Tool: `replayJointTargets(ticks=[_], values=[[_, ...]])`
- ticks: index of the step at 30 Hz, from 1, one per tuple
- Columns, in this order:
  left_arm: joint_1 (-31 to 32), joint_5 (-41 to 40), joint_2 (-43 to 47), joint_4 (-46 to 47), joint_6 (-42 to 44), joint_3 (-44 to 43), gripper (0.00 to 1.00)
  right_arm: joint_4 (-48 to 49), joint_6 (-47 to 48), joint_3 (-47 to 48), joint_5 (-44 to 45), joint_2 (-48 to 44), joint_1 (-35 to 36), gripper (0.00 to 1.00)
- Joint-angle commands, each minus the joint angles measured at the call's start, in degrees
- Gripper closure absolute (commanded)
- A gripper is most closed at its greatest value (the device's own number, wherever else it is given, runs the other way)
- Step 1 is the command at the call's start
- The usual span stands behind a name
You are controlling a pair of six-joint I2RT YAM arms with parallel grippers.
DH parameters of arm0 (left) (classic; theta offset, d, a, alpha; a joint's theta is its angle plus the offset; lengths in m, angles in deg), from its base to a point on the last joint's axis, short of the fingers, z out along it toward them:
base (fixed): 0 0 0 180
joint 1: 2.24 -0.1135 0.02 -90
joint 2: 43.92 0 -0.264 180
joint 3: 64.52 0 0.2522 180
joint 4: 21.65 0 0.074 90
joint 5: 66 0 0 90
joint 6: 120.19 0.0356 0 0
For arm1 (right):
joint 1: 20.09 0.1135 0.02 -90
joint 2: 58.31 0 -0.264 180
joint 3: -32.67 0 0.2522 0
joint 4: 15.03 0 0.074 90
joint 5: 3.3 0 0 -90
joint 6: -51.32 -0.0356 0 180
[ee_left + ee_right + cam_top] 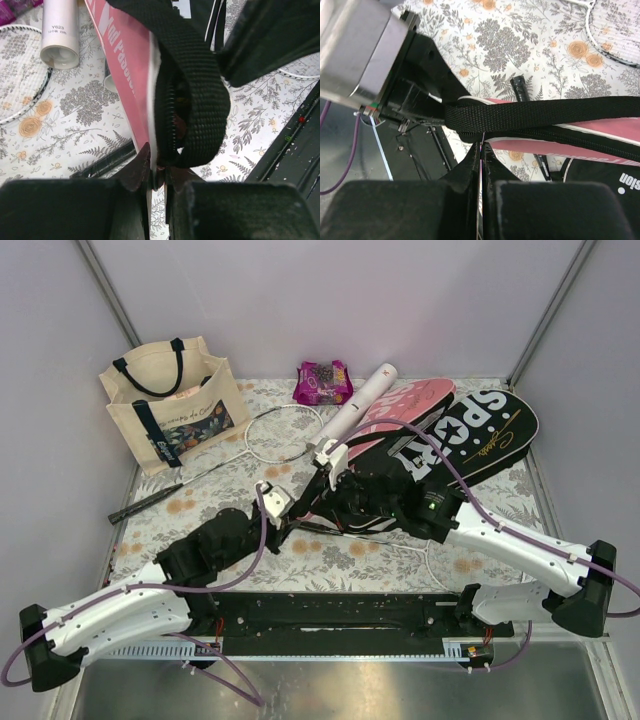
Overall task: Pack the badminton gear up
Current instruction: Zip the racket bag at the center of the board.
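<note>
The pink racket cover (pixel 400 405) lies diagonally mid-table, with the black "SPORT" cover (pixel 480 435) beside it on the right. Both grippers meet at its near end. My left gripper (pixel 157 172) is shut on the white-trimmed edge of the pink cover (pixel 125 60), just under its black webbing strap (pixel 195 75). My right gripper (pixel 481 146) is shut on a thin tab at the zipper of the pink cover (pixel 600 132), below the strap (pixel 535 112). A white tube (pixel 360 400) rests against the cover's far side. A white-headed racket (pixel 285 432) lies left of it.
A cream tote with navy handles (pixel 170 405) stands at the back left, and a purple snack packet (pixel 322 382) lies by the back wall. A black racket handle (pixel 107 162) lies just right of my left fingers. Another white racket rim (pixel 430 560) shows under the right arm.
</note>
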Motion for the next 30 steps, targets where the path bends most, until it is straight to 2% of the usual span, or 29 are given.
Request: replayJointTargets(ticks=[1,7,12,18,19,22,23,25,30], values=[[-3.0,0.5,-1.6,3.5,-6.2,-3.4,1.0,-0.3,0.7,4.3,-11.6,-2.2,4.0,1.0],[-4.9,4.5,-5.1,1.7,-10.2,-7.2,1.0,4.9,-3.6,0.9,-11.2,0.5,6.5,1.0],[-5.1,5.5,-5.9,0.4,-11.3,-9.2,1.0,6.0,-7.3,-1.7,-4.2,4.5,8.3,1.0],[-5.2,5.6,-3.2,-0.7,-11.4,-8.2,1.0,9.1,-10.3,-6.5,6.6,2.9,8.4,1.0],[-5.2,5.7,-2.7,-0.7,-10.9,-7.7,1.0,9.3,-11.0,-7.0,7.7,2.0,8.4,0.94],[-5.1,6.4,-1.1,-0.4,-8.9,-6.1,1.0,8.5,-14.6,-8.6,16.2,-2.3,8.4,0.6],[-5.2,6.5,-0.5,-0.2,-8.7,-5.4,1.0,8.7,-15.9,-9.7,18.6,-4.2,8.4,0.54],[-5.2,6.2,0.8,0.4,-8.1,-4.2,1.0,10.3,-19.6,-13.8,23.0,-8.9,8.3,0.48],[-5.2,7.7,2.1,2.1,-5.5,-2.0,1.0,9.0,-27.3,-17.7,30.2,-18.9,8.4,0.43]])
